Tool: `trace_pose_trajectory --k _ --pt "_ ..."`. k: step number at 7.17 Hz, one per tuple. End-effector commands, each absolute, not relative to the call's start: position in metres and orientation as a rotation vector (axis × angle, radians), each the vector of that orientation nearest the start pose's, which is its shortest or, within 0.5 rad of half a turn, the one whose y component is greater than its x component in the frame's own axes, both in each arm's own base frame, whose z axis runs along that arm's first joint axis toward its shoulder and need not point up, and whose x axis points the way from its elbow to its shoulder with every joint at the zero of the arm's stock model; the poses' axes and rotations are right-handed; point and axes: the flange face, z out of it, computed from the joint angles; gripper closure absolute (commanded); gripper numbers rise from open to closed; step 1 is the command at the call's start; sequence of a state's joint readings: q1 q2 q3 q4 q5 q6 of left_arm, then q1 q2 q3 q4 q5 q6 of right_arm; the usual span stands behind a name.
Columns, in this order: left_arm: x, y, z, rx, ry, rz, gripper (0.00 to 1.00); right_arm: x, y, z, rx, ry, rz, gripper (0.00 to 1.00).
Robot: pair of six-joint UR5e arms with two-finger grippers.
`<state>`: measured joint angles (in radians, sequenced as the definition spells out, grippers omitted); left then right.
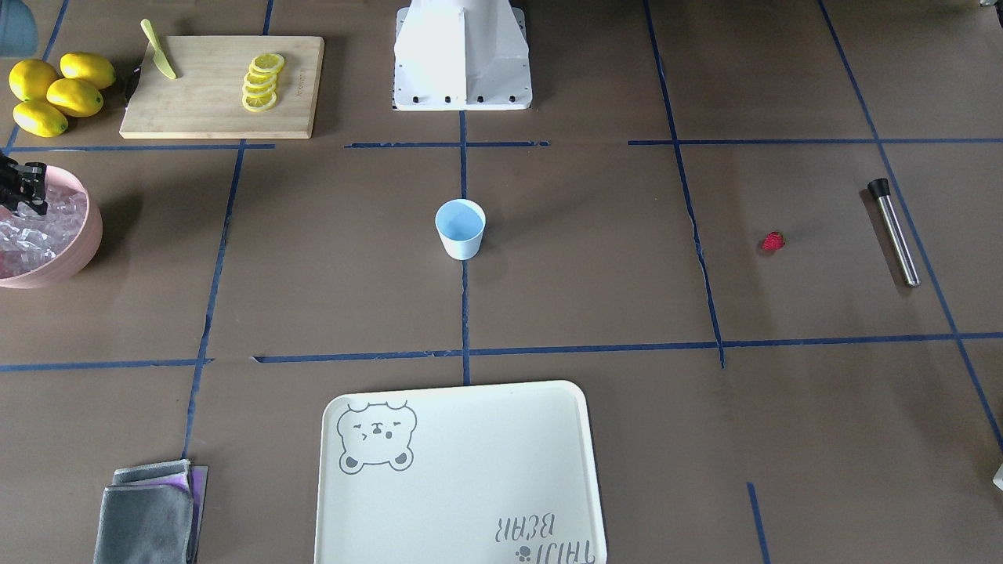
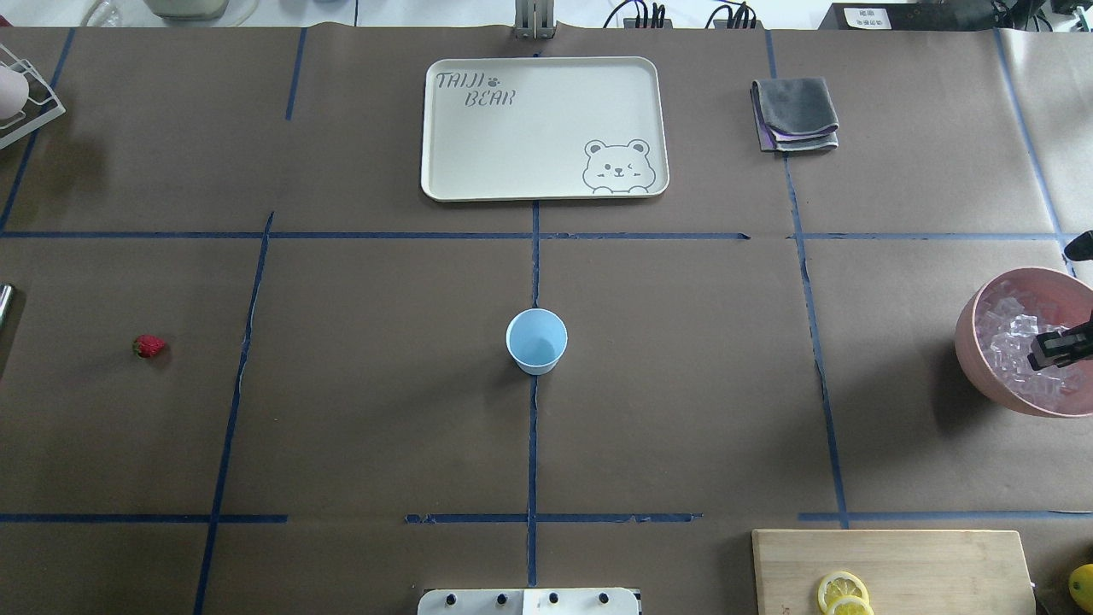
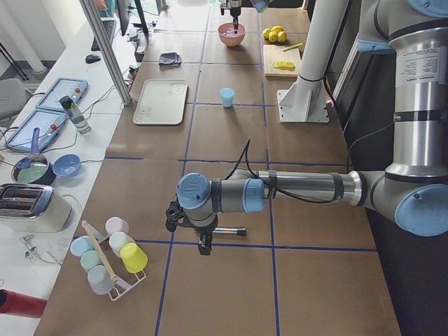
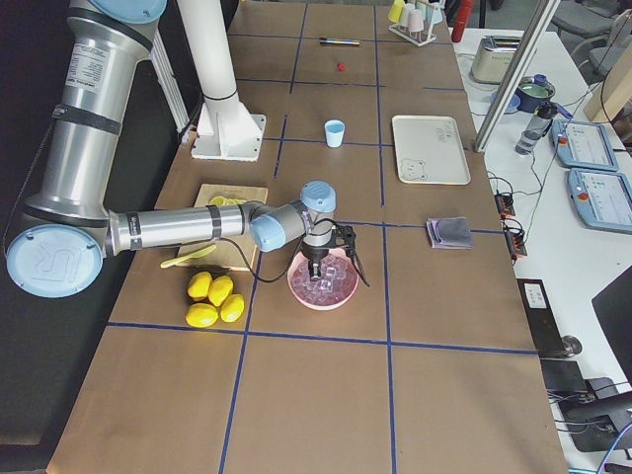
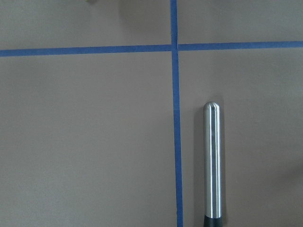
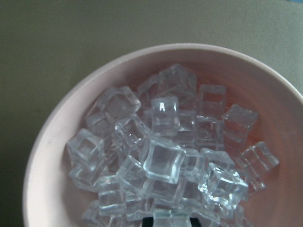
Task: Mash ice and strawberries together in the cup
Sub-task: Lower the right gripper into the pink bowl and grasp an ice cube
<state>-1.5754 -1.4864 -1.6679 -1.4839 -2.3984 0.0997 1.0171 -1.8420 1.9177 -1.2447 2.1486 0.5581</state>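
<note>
Ice [image 6: 163, 158] sitting in bowl [image 6: 47, 146], 3 o'clock of cup [image 2: 536, 342] | right end effector [image 2: 1043, 350] down in the ice, closed on a cube | should be singling out one top cube

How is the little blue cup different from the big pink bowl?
The cup is pale blue, but the bowl is pink. The cup is small and narrow, and the bowl is much wider. The cup is empty, while the bowl is piled with ice cubes. Both are round, open on top and standing upright.
</note>
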Motion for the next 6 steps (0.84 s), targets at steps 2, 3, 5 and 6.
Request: trace_pose_trajectory --k 2,3,5,6 --pt "-0.062 -0.45 0.655 -0.026 0.831 0.059 0.0 -0.119 -0.37 0.525 0.103 -0.732 -0.105 1.0" --pt "-0.063 -0.449 0.656 -0.027 0.831 0.057 0.0 -0.118 -0.376 0.495 0.105 -0.73 -0.094 1.0" --pt "-0.062 -0.448 0.655 -0.027 0.831 0.058 0.0 -0.173 -0.431 0.398 0.146 -0.764 -0.152 0.99" --pt "-0.063 -0.448 0.653 -0.022 0.83 0.058 0.0 -0.212 -0.448 0.346 0.151 -0.781 -0.199 0.99"
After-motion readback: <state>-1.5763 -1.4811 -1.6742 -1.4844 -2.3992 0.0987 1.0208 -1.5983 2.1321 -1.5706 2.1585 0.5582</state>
